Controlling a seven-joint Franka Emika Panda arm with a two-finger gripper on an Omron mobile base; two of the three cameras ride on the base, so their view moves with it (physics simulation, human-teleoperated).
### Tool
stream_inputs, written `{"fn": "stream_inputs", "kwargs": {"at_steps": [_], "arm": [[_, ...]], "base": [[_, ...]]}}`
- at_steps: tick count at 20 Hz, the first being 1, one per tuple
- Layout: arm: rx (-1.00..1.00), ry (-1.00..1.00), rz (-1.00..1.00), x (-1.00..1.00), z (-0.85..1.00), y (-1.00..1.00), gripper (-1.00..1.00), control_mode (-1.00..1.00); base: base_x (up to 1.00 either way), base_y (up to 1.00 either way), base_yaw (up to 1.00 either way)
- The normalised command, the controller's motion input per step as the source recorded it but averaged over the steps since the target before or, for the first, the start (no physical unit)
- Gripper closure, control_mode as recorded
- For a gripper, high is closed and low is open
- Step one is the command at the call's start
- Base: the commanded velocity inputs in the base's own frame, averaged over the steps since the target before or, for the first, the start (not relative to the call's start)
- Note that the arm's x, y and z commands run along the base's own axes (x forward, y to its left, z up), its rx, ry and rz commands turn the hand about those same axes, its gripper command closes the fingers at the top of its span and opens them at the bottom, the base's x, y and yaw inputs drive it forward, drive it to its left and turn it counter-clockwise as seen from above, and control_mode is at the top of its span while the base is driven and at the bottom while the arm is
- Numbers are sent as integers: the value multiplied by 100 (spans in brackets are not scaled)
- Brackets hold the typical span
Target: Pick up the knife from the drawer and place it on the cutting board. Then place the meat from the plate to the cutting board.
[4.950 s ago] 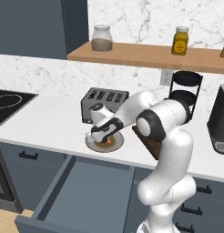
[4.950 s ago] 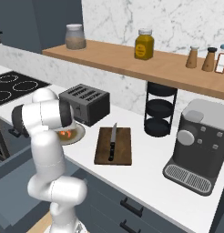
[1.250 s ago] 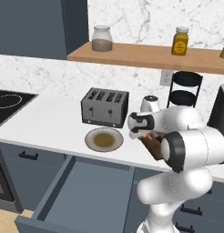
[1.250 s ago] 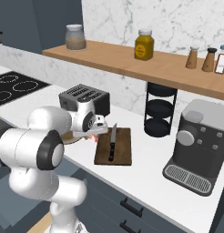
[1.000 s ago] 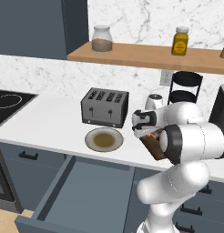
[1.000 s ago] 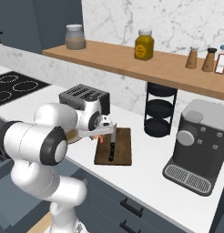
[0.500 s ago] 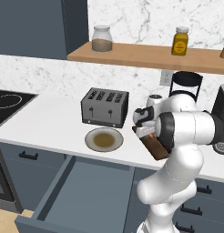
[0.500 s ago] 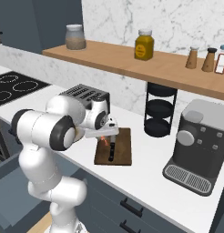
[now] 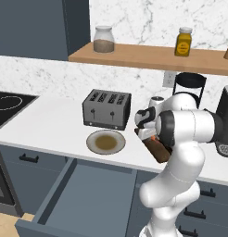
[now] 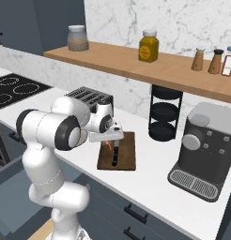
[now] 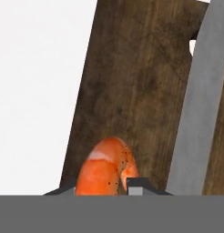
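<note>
Swung across from the plate (image 9: 106,142) since five seconds ago, now low over the cutting board (image 10: 127,151) with the gripper (image 11: 114,185) clamped on the meat (image 11: 106,169), just above the dark wood. Knife (image 10: 114,155) lying flat on the board, blade (image 11: 199,113) just beside the meat in the hand view. Plate bare in front of the toaster (image 9: 107,108), drawer (image 9: 85,197) pulled out below it.

— Was any writing readable, on the jars (image 10: 148,46) along the shelf (image 10: 136,70) or on the toaster (image 9: 106,109)?
— None; the yellow jar's label was a blur, and no brand or number could be read anywhere
</note>
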Motion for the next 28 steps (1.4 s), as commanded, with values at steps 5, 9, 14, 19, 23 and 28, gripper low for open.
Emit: {"fn": "stream_inputs", "kwargs": {"at_steps": [5, 9, 14, 19, 23, 28], "arm": [[0, -1, 0, 0, -1, -1, -100, -100], [0, -3, 0, -14, 0, -6, -100, -100], [0, -5, 0, -50, 12, 0, -100, -100], [0, -11, 0, -60, 57, 0, -100, -100], [0, -12, 0, -47, 80, 2, -100, -100], [0, -6, 0, -66, 44, 21, -100, -100]], "base": [[0, 0, 0], [0, 0, 0], [0, 0, 0], [0, 0, 0], [0, 0, 0], [0, 0, 0]]}}
